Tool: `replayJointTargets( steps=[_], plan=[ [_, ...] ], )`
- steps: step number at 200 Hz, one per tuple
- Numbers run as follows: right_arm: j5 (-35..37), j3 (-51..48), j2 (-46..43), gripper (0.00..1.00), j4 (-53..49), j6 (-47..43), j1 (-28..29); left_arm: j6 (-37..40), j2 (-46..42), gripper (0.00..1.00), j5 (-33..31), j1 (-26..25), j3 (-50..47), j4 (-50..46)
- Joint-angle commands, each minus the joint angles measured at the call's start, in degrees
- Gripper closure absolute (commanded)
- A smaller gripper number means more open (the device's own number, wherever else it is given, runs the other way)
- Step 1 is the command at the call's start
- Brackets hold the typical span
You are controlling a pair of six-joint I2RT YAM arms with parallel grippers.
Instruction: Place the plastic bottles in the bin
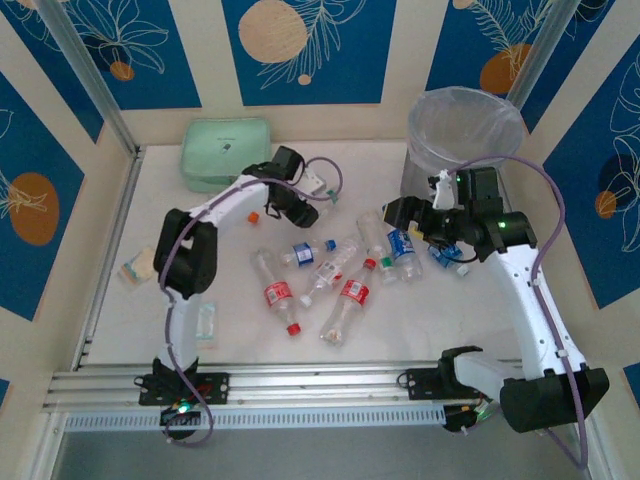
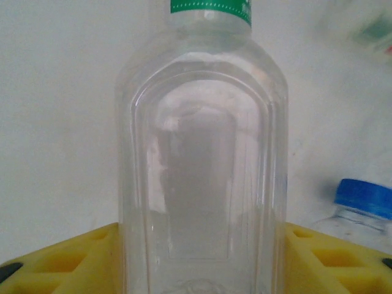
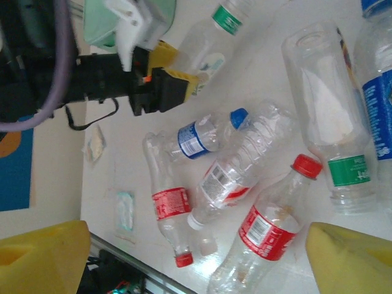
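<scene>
A clear plastic bottle (image 2: 202,153) with a green neck band stands between the yellow fingers (image 2: 55,260) of my left gripper (image 2: 202,245); both pads are closing on its sides. From above, that gripper (image 1: 300,200) sits at the back middle of the table with this bottle (image 1: 318,185). Several other plastic bottles lie in a loose heap mid-table, two with red labels (image 1: 278,293) (image 1: 350,295) and others with blue labels (image 1: 303,250). My right gripper (image 1: 415,225) hangs open over the heap's right end, with nothing between its yellow fingers (image 3: 352,257). The bin (image 1: 465,130) stands at the back right.
A mint green box stands at the back left. Small flat packets (image 1: 135,268) (image 1: 207,322) rest on the left side, and an orange cap (image 1: 254,215) lies beside the left arm. A metal rail (image 1: 300,385) runs along the near edge. Walls close in the table's sides.
</scene>
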Motion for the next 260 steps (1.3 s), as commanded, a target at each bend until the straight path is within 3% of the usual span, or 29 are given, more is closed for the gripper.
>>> replayJointTargets(
  steps=[1,36,76,91,125,149,204,235,260],
  plan=[
    [-3.3,-1.8,0.7,0.14,5.7,5.0,1.3,-10.7,-9.4,0.42,2.8,0.9,-2.7,3.7],
    [-4.0,-2.3,4.2,0.26,13.0,9.7,5.9,-30.1,-20.1,0.5,13.7,0.0,-19.9,20.9],
    [-0.9,1.4,11.1,0.42,17.1,10.4,12.4,-40.7,-29.6,0.52,9.4,-6.2,-34.5,33.2],
    [0.9,3.0,14.0,0.41,17.1,9.8,13.5,-41.6,-32.3,0.52,6.6,-8.9,-37.0,33.9],
    [2.8,4.6,18.5,0.24,19.0,9.4,15.0,-42.6,-36.8,0.52,3.1,-11.7,-41.3,34.9],
    [5.1,6.9,22.0,0.23,17.7,8.1,15.2,-42.3,-37.9,0.52,3.3,-12.5,-42.0,35.3],
    [4.1,7.5,24.7,0.36,22.7,10.1,15.2,-42.0,-36.8,0.52,6.0,-13.7,-41.3,37.7],
    [4.1,7.4,25.9,0.34,23.5,10.9,14.9,-42.6,-36.6,0.52,5.9,-14.0,-41.3,39.4],
    [4.7,6.7,25.4,0.47,24.3,11.3,14.9,-42.9,-35.9,0.52,6.1,-14.0,-41.1,39.8]
  ],
)
